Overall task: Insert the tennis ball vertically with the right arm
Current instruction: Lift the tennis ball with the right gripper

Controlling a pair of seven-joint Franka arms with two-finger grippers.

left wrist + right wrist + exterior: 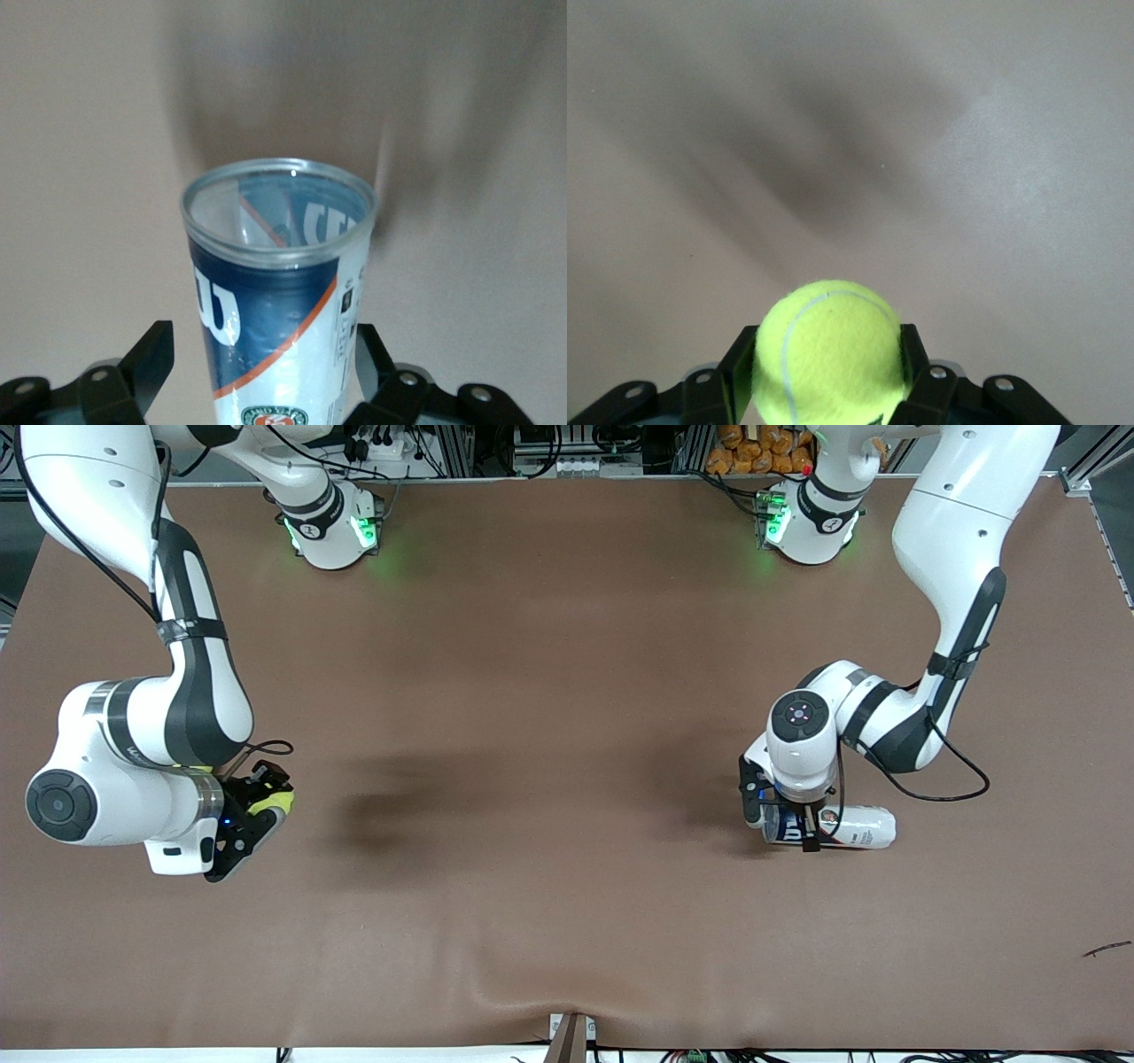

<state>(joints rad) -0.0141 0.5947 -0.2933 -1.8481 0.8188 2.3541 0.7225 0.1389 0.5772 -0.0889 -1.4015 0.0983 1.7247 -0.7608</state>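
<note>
The yellow-green tennis ball [273,803] [828,354] sits between the fingers of my right gripper [264,808] [828,332], which is shut on it and hangs above the brown table toward the right arm's end. A blue-and-white ball can [859,828] [275,266] lies on its side toward the left arm's end, its blue end pointing toward the right arm's end. My left gripper [802,834] [264,336] straddles the can's blue part from above. Its jaws are open, with a visible gap between one finger [151,354] and the can wall.
A black cable [948,784] loops off the left arm above the table beside the can. A small dark twig [1107,949] lies close to the front camera at the left arm's end. The brown table cover [567,691] bulges at the front edge.
</note>
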